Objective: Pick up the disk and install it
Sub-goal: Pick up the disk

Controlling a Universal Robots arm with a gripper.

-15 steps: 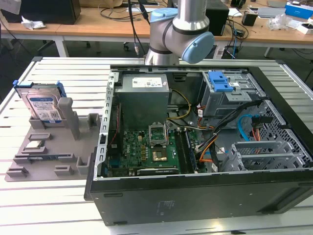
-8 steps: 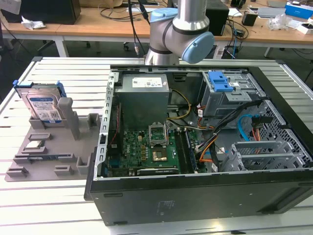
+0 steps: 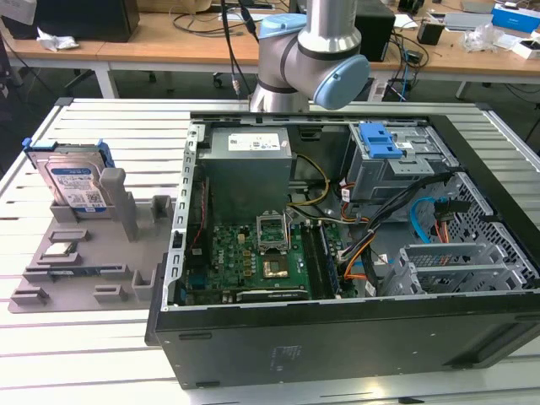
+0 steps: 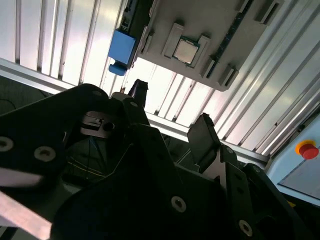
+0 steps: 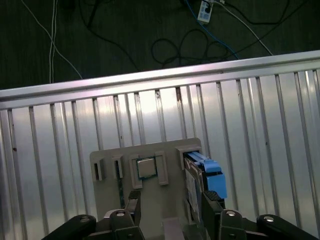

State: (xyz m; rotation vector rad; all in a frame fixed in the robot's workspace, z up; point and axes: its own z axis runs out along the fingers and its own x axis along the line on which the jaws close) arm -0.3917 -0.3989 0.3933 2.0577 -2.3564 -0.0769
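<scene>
While the hand (image 5: 171, 207) hangs spread wide and empty, the disk (image 5: 202, 175) stands untouched beyond one fingertip (image 5: 211, 201)

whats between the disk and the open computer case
In the exterior view, grey upright posts of the holder stand between the disk and the computer case.

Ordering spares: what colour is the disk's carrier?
The carrier is bright blue; first wrist view shows it best.

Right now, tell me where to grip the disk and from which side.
Probably best to grip the disk across its flat faces near the top edge, coming from above: it stands on edge in a slot of the grey holder, leaving its upper part free.
</scene>
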